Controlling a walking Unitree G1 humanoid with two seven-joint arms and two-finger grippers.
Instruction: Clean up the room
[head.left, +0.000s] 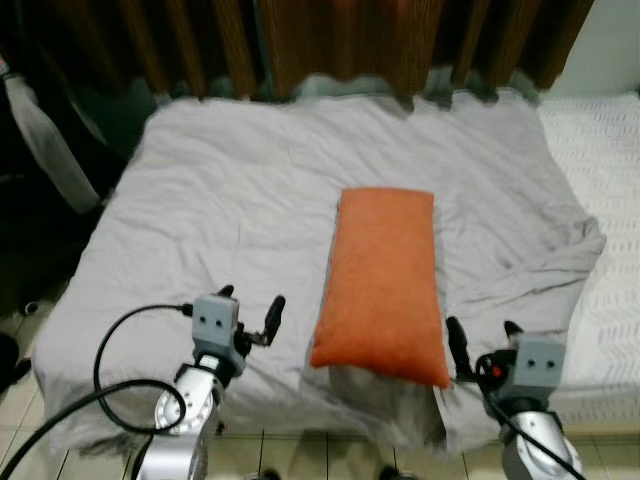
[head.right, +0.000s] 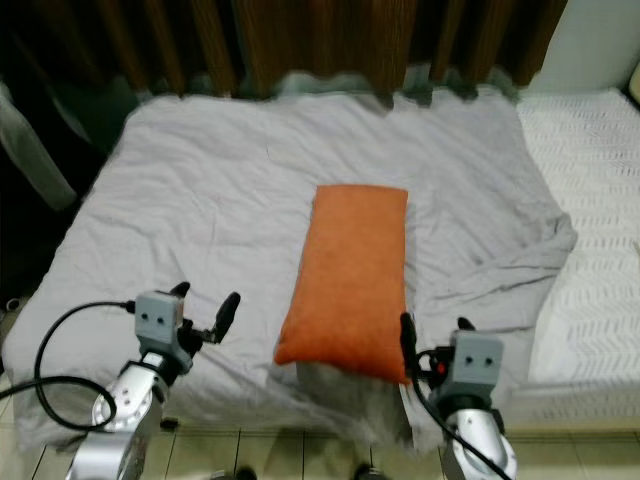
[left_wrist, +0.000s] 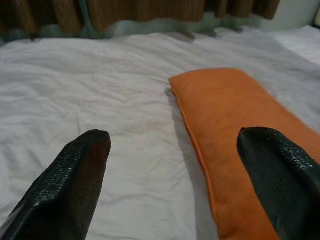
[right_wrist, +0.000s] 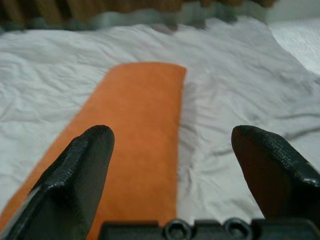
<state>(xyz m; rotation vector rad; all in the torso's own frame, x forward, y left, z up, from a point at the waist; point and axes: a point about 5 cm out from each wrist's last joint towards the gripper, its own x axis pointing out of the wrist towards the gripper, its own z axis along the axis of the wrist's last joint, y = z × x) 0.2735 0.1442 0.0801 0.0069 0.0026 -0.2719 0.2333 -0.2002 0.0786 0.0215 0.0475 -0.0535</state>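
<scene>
Orange pillow (head.left: 383, 283) lying lengthwise on a wrinkled grey sheet (head.left: 230, 200) covering the bed, its near short end at the bed's front edge, between the two grippers. Left gripper (head.left: 253, 310) held well above the sheet at the near edge, just to the left of the pillow's near left corner; fingers (left_wrist: 75, 185) spread apart, clasping nothing, not touching the pillow. In the left wrist view, pillow (left_wrist: 240, 145) stretching away ahead and toward the right-hand finger, bare sheet ahead of the other finger. Right gripper (head.left: 482, 340) held at the pillow's near right corner, just beside it; fingers (right_wrist: 80, 175) likewise spread wide with nothing between them; contact with the pillow edge not discernible. In the right wrist view, pillow (right_wrist: 135, 130) running away ahead on the side of one finger, creased sheet (right_wrist: 235, 100) ahead of the other. Black cable (head.left: 120, 345) looping from the left arm. Brown curtain (head.left: 380, 40) hanging beyond the far edge of the bed. White textured cover (head.left: 600, 170) to the right of the grey sheet, beyond the right gripper.
</scene>
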